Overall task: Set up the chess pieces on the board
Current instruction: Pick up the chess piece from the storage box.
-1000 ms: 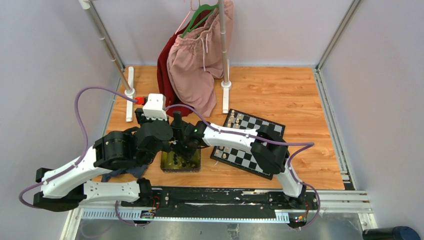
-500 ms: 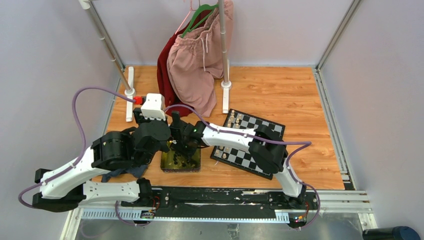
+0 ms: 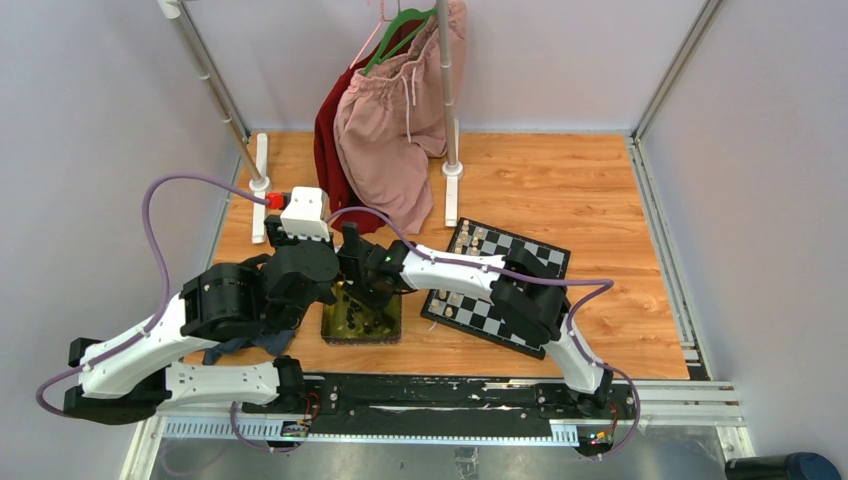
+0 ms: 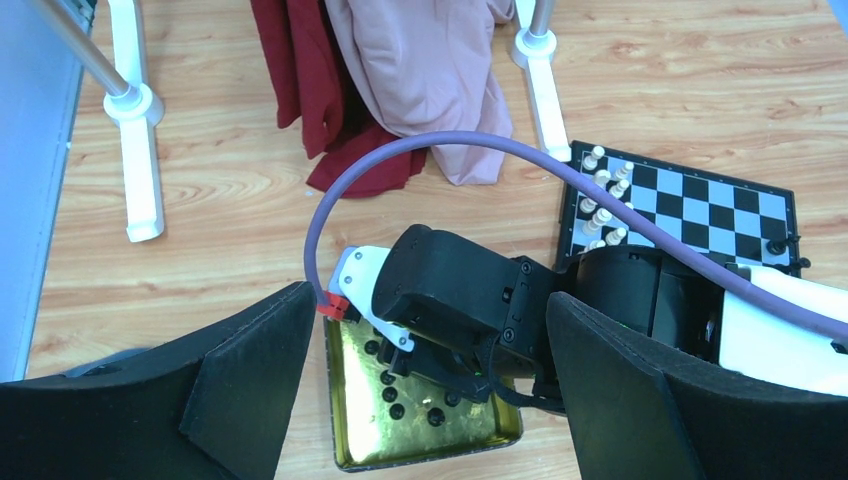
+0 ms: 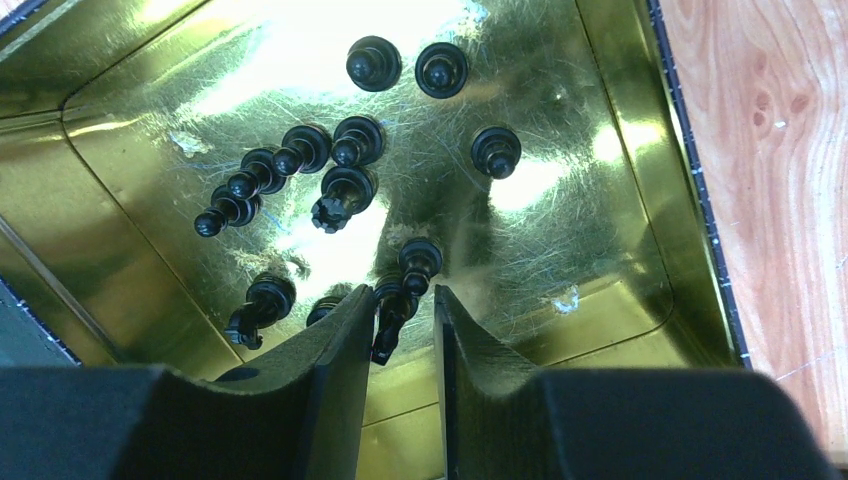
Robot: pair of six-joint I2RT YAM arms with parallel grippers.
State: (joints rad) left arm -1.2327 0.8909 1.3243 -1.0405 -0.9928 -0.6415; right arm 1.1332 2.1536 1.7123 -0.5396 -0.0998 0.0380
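Right claw [image 5: 404, 332] has narrowed, and its arm's elbow has drifted toward 9 o'clock.
Inside the yellow-green tray [image 5: 620, 250], the right claw's jaws stand close on either side of one standing black piece [image 5: 398, 300]; whether they pinch it yet cannot be told. Other chess pieces [image 5: 340, 150] stand scattered at its 12 o'clock. Left claw [image 4: 430, 330] hovers above, spread wide, holding nothing. The board [image 3: 520, 255] lies on the table [image 3: 560, 190] at the tray's 3 o'clock, cream pieces [image 4: 603, 195] along its 9 o'clock edge.
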